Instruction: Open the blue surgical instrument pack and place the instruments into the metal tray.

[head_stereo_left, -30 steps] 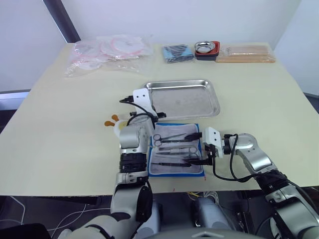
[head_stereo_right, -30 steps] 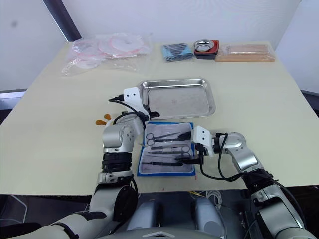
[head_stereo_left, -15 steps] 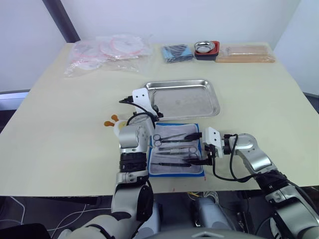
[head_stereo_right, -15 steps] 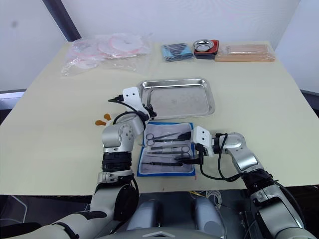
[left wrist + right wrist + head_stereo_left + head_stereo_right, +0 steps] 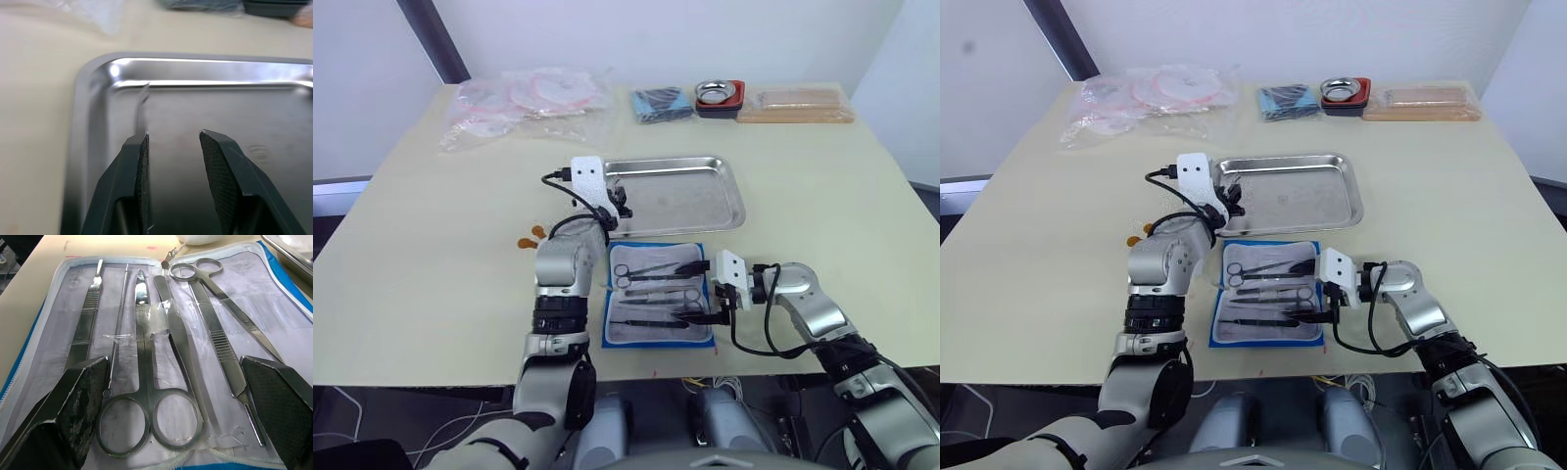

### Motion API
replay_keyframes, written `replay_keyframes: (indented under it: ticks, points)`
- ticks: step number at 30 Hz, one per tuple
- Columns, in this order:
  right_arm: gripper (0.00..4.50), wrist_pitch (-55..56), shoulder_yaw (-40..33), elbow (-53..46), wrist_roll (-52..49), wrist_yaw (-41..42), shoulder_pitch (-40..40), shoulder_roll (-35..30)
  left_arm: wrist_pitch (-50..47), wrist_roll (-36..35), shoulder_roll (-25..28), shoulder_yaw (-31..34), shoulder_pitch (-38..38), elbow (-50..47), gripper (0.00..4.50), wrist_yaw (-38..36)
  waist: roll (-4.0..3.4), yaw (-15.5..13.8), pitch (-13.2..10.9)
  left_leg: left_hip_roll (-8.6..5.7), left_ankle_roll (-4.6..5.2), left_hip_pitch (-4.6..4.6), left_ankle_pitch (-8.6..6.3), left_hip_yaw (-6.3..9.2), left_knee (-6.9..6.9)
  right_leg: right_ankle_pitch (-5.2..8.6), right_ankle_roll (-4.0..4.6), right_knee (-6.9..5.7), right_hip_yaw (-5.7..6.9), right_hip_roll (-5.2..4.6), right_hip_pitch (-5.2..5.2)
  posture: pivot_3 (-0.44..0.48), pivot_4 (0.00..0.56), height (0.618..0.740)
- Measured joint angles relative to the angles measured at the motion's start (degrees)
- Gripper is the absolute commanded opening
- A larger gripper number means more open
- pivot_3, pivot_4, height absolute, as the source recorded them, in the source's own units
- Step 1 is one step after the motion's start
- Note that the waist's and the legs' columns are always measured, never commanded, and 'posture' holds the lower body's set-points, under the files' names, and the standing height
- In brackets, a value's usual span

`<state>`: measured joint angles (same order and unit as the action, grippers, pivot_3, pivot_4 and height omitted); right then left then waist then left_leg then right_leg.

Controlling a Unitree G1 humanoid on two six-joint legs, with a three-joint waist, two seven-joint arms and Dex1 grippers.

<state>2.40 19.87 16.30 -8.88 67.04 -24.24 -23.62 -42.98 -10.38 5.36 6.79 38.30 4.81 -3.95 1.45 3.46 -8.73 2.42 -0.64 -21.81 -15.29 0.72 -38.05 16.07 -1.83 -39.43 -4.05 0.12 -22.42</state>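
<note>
Left wrist view: the left gripper (image 5: 173,147), jaws apart, hangs over the metal tray (image 5: 88,127) with a thin instrument (image 5: 142,105) at one finger; release it low onto the tray's near-left floor. The right gripper (image 5: 176,396) gapes over the open blue surgical instrument pack (image 5: 658,294); take one scissors (image 5: 146,396) at a time.

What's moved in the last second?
The left end effector has opened its jaws partway and risen a little over the near-left corner of the metal tray, a thin instrument against one finger. The right end effector, open over the instruments, and the pack stayed put.
</note>
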Motion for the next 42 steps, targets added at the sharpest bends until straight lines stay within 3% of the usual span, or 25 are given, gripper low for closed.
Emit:
replay_keyframes:
  ticks: [11,15,17,22,27,30,35,42]
  points:
    - [4.50,0.02,0.05,0.40,0.03,-0.15,-0.07,0.73,7.67,-8.54,14.60,-6.66,-7.57,-8.98,1.74,-30.83,-0.03,0.41,-0.02,0.02,0.00,0.06,0.01,-0.08,0.15,0.01,0.01,0.08,-0.02,0.00,-0.01,0.000,0.150,0.740]
    - [4.50,0.24,-0.09,0.34,-0.04,0.01,0.28,0.65,12.66,-10.50,23.94,-6.86,-11.35,-9.19,1.74,-43.86,-0.03,0.40,-0.03,0.02,0.01,0.02,0.00,-0.12,0.27,0.01,0.01,0.29,0.03,0.00,0.00,0.000,0.150,0.740]
    - [4.50,0.27,-0.15,0.34,-0.06,0.08,0.40,0.49,14.17,-11.51,25.92,-6.67,-11.55,-9.05,1.74,-47.77,-0.02,0.28,-0.03,0.02,0.01,0.00,0.01,-0.13,0.27,0.00,0.01,0.37,0.06,-0.01,0.01,0.000,0.150,0.740]
    - [4.50,0.38,0.00,0.23,-0.10,0.28,0.49,0.54,22.00,-15.84,38.25,-5.74,-15.46,-8.72,1.74,-68.72,-0.04,0.46,-0.05,0.04,0.02,0.03,0.00,-0.23,0.46,0.01,0.03,0.53,-0.02,-0.02,-0.01,0.000,0.150,0.740]
    - [4.50,0.37,-0.15,0.34,-0.10,0.37,0.47,0.29,25.73,-17.26,45.48,-5.06,-16.32,-5.43,1.74,-81.83,0.01,-0.02,-0.07,0.04,0.04,0.03,0.01,-0.30,0.47,0.04,0.02,0.55,0.01,-0.01,-0.02,0.000,0.150,0.740]
    - [4.50,0.39,-0.15,0.31,-0.11,0.52,0.43,0.32,27.10,-18.08,48.62,-5.33,-15.32,-2.44,2.51,-85.10,0.05,-0.02,-0.10,0.07,0.04,0.02,0.01,-0.29,0.48,0.08,-0.02,0.55,0.01,0.01,-0.03,0.000,0.150,0.740]
    - [4.50,0.45,-0.16,0.37,-0.11,0.63,0.35,0.30,30.96,-23.51,56.83,-8.64,-13.55,0.00,4.43,-85.48,0.08,0.00,-0.13,0.09,0.05,0.03,0.01,-0.26,0.49,0.08,-0.05,0.56,-0.07,-0.02,-0.04,0.000,0.150,0.740]
    - [4.50,0.60,-0.21,0.38,-0.17,0.62,0.45,0.30,36.25,-30.89,65.74,-16.02,-11.10,2.92,4.43,-85.58,0.13,-0.06,-0.17,0.10,0.05,0.01,0.01,-0.30,0.49,0.14,-0.14,0.55,-0.06,0.01,-0.07,0.000,0.150,0.740]
